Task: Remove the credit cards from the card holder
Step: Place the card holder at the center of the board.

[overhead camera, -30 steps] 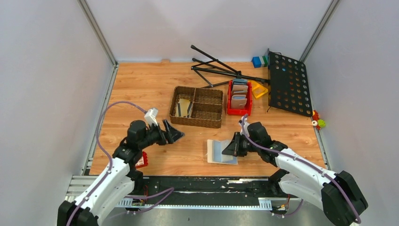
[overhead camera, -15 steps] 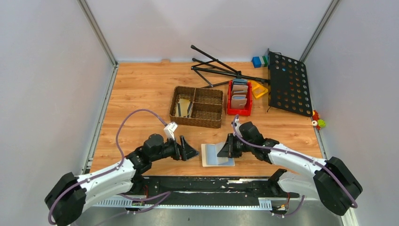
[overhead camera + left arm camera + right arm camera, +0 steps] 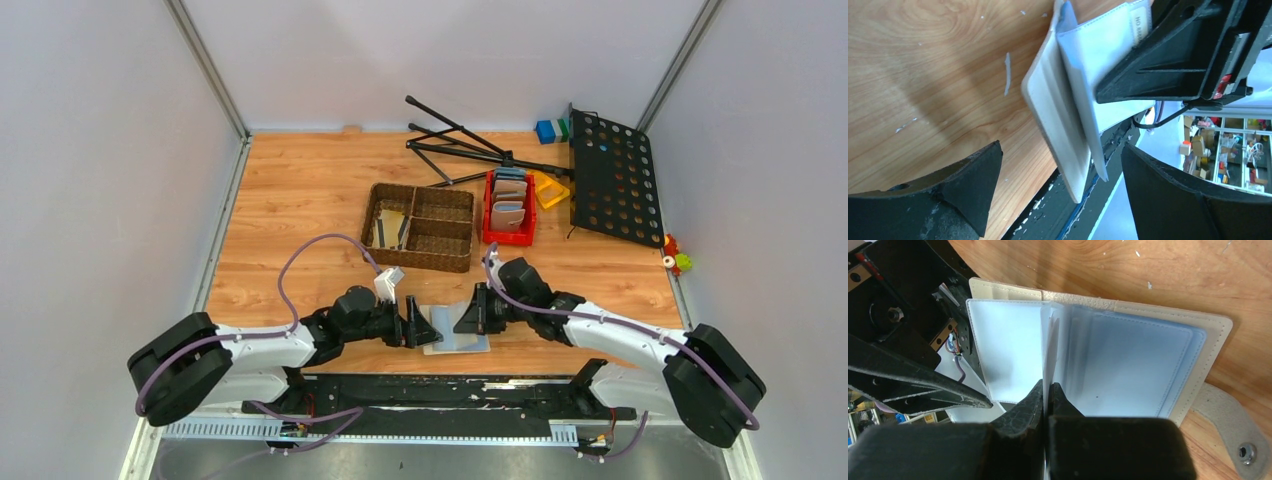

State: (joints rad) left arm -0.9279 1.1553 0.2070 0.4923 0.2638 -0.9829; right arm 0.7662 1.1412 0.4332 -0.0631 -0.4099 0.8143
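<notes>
While right gripper (image 3: 1046, 390) pinches one pale inner sleeve of the card holder (image 3: 1143, 357), left gripper (image 3: 1060, 155), spread wide, should clamp its left flap before any pull.

Left gripper (image 3: 417, 324) swung in rightward; jaws now spread at card holder (image 3: 455, 338) left edge, possibly touching. Right gripper (image 3: 470, 318) dragged it leftward.

The wooden table (image 3: 300, 190) carries the open card holder (image 3: 452, 338) near its front edge. Behind it sit a basket (image 3: 417, 263) and a red bin (image 3: 508, 239); a black stand (image 3: 612, 188) lies at the back.
</notes>
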